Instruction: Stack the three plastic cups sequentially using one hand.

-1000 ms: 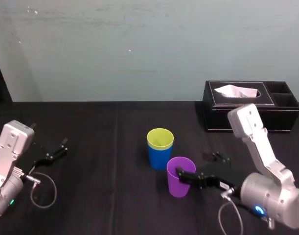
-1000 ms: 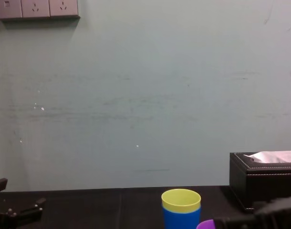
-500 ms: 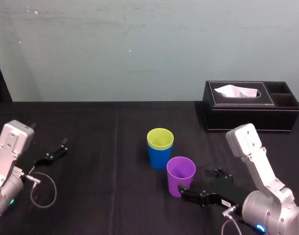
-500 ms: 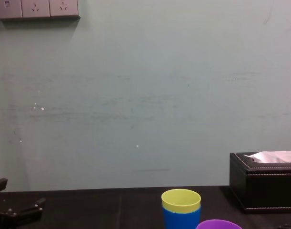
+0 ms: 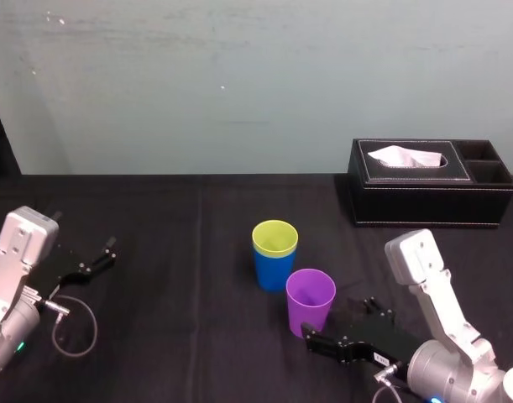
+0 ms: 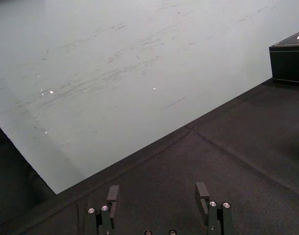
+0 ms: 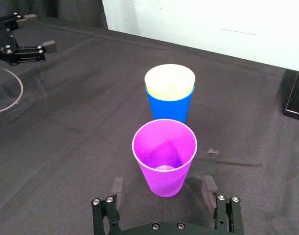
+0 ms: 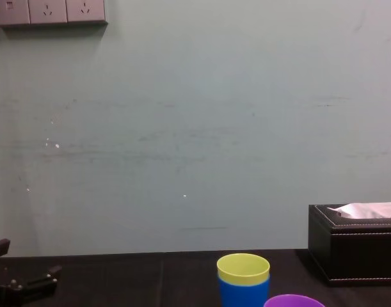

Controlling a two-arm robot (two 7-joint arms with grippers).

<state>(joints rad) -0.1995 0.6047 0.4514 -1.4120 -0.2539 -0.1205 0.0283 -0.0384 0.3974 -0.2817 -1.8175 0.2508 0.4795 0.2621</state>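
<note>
1. The right gripper is seen low over the black-draped tabletop, on the robot's right, at the near side of the purple cup.
2. Its jaws are spread wide and nothing is pinched; in the right wrist view one jaw is seen on each side of the purple cup's base, with a gap left between each jaw and the cup wall.
3. The purple cup is stood upright, mouth up, on the tabletop near the middle, and it is empty.
4. The yellow-green cup is nested inside the blue cup, so that just its rim and a narrow band are shown above the blue rim.
5. That two-cup stack is stood upright just behind the purple cup and slightly to its left; the two are seen close together but apart in the right wrist view.
6. In the chest view the stack is seen low at the centre, with the purple rim to its right at the bottom edge.
7. The left gripper is parked on the left of the tabletop, well apart from the cups; its jaws are spread and nothing is held.
8. A loop of grey cable is laid beside the left arm.
9. A black tissue box, with a white tissue raised from its slot, is placed at the far right of the tabletop, near the pale wall.
</note>
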